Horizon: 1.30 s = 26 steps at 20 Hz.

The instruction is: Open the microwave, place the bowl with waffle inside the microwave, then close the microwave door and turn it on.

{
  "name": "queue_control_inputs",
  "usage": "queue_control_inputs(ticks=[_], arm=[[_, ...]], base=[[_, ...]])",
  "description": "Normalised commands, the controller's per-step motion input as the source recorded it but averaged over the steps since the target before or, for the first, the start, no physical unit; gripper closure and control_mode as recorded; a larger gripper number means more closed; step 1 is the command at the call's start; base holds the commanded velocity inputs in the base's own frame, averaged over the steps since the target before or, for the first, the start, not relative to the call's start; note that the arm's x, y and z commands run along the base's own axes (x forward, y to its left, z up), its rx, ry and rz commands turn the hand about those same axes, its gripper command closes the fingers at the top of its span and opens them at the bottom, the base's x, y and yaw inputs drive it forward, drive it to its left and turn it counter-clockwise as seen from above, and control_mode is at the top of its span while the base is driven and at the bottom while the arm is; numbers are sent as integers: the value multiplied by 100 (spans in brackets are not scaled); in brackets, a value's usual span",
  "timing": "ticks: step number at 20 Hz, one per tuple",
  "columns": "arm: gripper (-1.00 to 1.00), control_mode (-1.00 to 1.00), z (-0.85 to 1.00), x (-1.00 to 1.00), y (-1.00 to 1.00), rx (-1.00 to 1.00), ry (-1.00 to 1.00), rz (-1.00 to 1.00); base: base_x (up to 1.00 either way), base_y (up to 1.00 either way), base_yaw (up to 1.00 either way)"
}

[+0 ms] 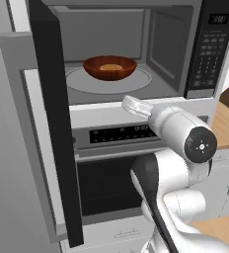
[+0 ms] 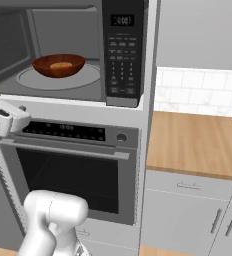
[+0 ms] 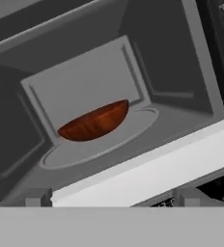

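door: wide black microwave door (image 1: 55, 123) with a dark glass window is swung fully open to the left, seen edge-on in the left base view.
microwave: large built-in black-and-steel microwave (image 2: 122, 52), grey cavity exposed, keypad and small digital display on its right side.
turntable: round grey turntable (image 1: 136, 81) on the cavity floor.
bowl: round reddish-brown wooden bowl (image 1: 110, 67) sits upright on the turntable, near its middle; also seen at (image 2: 58, 65) and (image 3: 94, 121).
waffle: small round golden-tan waffle (image 1: 111, 67) lies inside the bowl.
gripper: white two-finger gripper (image 1: 136, 106) is outside the cavity, just below its front sill, clear of the bowl; fingers spread wide, holding nothing.
oven: steel-fronted oven (image 2: 70, 165) with a horizontal bar handle, directly below the microwave.
counter: light wooden counter (image 2: 198, 145) to the right.
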Motion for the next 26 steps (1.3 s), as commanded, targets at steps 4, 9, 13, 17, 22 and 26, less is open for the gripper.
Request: queue_control_inputs(ticks=[4,9,13,17,22,26], arm=[[-100,-100,-21,57,13,-6,-15,2],[-100,-100,-20,79,9,-2,-13,4],[-100,-100,-28,15,46,-10,-1,1],[-100,-100,-19,0,49,-11,0,0],[-100,-100,-22,11,30,-8,-1,0],[-100,-100,-36,29,14,-6,-4,0]], base=[[0,0,0],[0,0,0],[0,0,0],[0,0,0],[0,0,0],[0,0,0]])
